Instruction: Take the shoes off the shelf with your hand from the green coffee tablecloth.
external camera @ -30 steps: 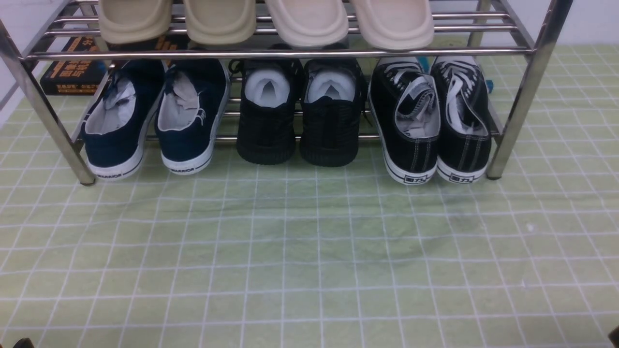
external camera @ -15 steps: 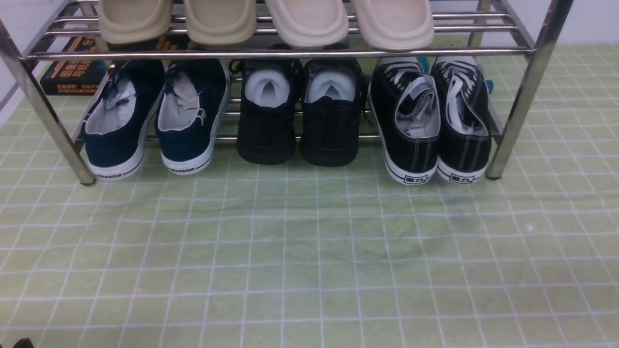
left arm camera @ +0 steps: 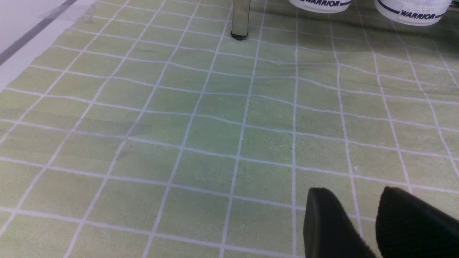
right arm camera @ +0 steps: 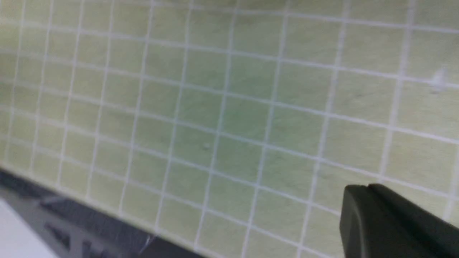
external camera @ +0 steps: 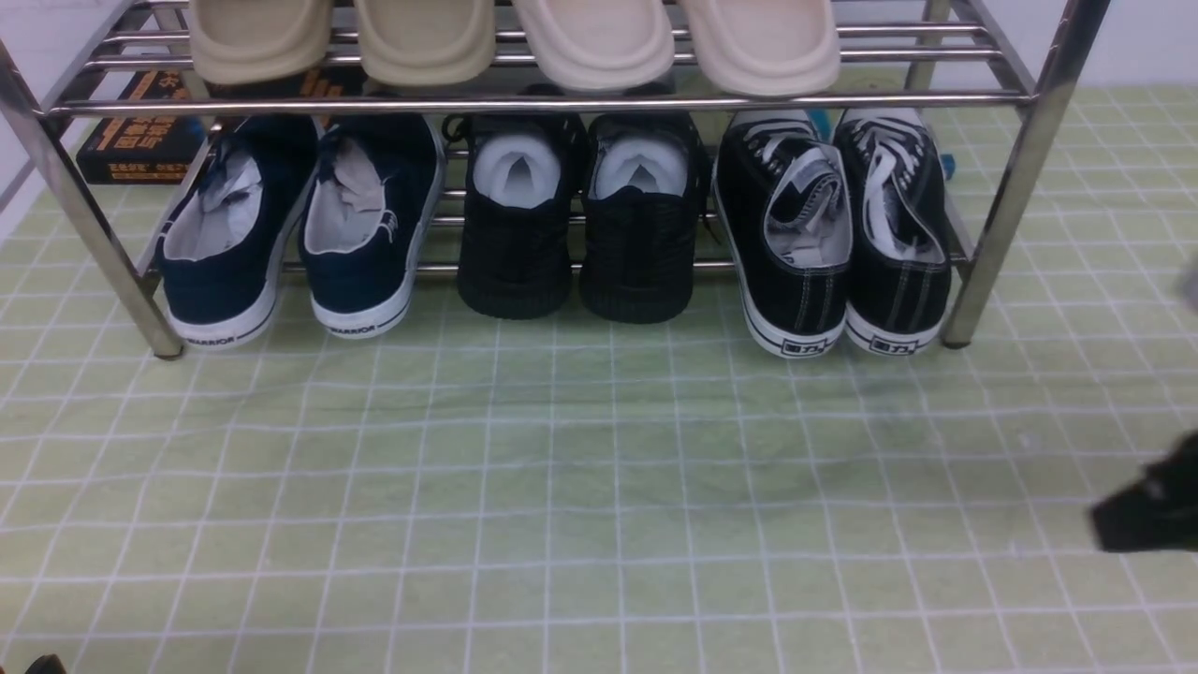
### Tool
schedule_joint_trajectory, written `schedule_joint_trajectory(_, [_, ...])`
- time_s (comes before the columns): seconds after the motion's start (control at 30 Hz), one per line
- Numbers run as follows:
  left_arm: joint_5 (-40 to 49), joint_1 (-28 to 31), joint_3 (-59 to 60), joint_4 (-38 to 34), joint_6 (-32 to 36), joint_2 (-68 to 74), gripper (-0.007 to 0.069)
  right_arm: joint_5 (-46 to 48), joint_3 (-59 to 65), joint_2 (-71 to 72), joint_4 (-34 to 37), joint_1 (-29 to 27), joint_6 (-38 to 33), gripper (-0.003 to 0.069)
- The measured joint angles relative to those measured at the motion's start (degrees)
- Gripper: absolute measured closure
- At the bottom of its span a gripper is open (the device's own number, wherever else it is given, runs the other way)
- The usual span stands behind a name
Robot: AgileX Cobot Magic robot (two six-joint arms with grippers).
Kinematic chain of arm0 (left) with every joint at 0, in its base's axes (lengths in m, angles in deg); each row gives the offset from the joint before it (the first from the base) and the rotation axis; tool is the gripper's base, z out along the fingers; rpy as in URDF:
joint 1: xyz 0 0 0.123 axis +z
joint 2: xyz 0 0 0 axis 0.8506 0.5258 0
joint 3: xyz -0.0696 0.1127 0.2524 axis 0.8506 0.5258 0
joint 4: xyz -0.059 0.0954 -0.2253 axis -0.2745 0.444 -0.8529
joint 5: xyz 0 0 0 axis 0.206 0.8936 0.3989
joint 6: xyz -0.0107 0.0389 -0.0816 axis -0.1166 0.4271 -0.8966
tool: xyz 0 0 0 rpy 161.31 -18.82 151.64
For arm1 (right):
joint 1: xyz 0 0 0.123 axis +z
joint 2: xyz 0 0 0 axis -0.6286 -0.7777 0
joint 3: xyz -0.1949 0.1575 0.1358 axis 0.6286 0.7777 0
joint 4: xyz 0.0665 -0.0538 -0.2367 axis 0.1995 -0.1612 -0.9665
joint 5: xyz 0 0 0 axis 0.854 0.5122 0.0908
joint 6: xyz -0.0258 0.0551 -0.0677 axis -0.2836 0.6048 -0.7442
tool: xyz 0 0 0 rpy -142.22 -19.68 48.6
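The cloth (left arm camera: 215,136), pale green with a white grid, lies in shallow wrinkles. One shelf leg (left arm camera: 240,16), chrome with a black foot, stands on it, not far from the cloth's edge. Beyond that edge a white surface (left arm camera: 21,21) with a grey stripe shows. Two white heels (left arm camera: 412,10) marked WARRIOR sit near the leg, further from that edge. The left gripper (left arm camera: 358,200) is over the cloth, well apart from the leg. Its black fingers (left arm camera: 326,222) seem slightly parted, with cloth showing between them.

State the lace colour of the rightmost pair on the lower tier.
White laces on black shoes; the front view shows them best.
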Motion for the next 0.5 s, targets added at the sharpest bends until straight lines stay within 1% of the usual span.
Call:
schedule_joint_trajectory(0.07, [0.00,0.00,0.00,0.00,0.00,0.00,0.0383,2.45,-4.08,-6.69,3.42,3.76,-3.57,0.0634])
schedule_joint_trajectory(0.13, [0.00,0.00,0.00,0.00,0.00,0.00,0.0383,3.56,-9.05,-11.54,3.74,8.61,-4.40,0.0604])
schedule_joint_trajectory(0.17, [0.00,0.00,0.00,0.00,0.00,0.00,0.0383,3.63,-9.55,-11.91,3.54,9.05,-4.40,0.0601])
schedule_joint_trajectory(0.2, [0.00,0.00,0.00,0.00,0.00,0.00,0.0383,3.76,-11.67,-13.56,2.92,10.79,-4.11,0.0589])
schedule_joint_trajectory(0.23, [0.00,0.00,0.00,0.00,0.00,0.00,0.0383,3.98,-16.20,-15.54,0.78,13.90,-2.03,0.0564])
schedule_joint_trajectory(0.3, [0.00,0.00,0.00,0.00,0.00,0.00,0.0383,3.97,-22.18,-18.08,-2.44,17.04,2.10,0.0531])
schedule_joint_trajectory(0.4, [0.00,0.00,0.00,0.00,0.00,0.00,0.0383,3.20,-28.83,-21.15,-7.69,20.02,7.17,0.0483])
schedule_joint_trajectory(0.5, [0.00,0.00,0.00,0.00,0.00,0.00,0.0383,0.49,-35.63,-24.88,-13.98,22.97,11.61,0.0402])
